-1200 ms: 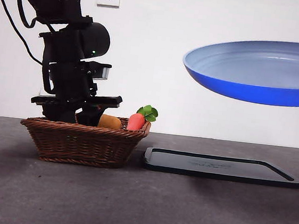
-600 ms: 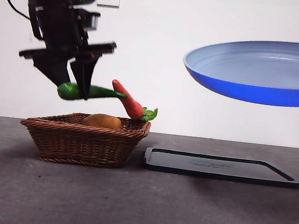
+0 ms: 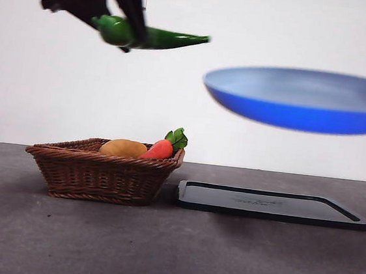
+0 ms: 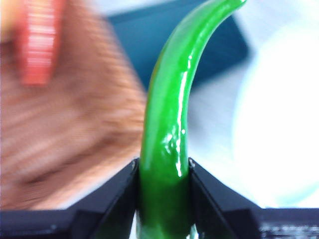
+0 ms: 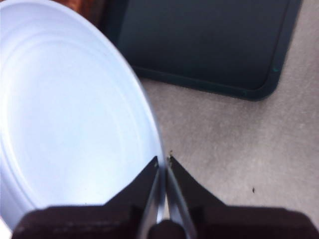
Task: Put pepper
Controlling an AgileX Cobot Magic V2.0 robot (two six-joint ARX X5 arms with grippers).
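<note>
My left gripper [image 3: 129, 34] clamps the pepper [image 3: 155, 38] high over the basket [image 3: 100, 174], so the pick is done and the placing remains. My right gripper [image 5: 163, 164] pinches the blue plate [image 3: 304, 101] by its rim, held aloft. Open air lies between the pepper's tip and the plate's near edge.

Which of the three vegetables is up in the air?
The green pepper, clamped in the left pincer high above the basket. The carrot and potato lie in the basket.
</note>
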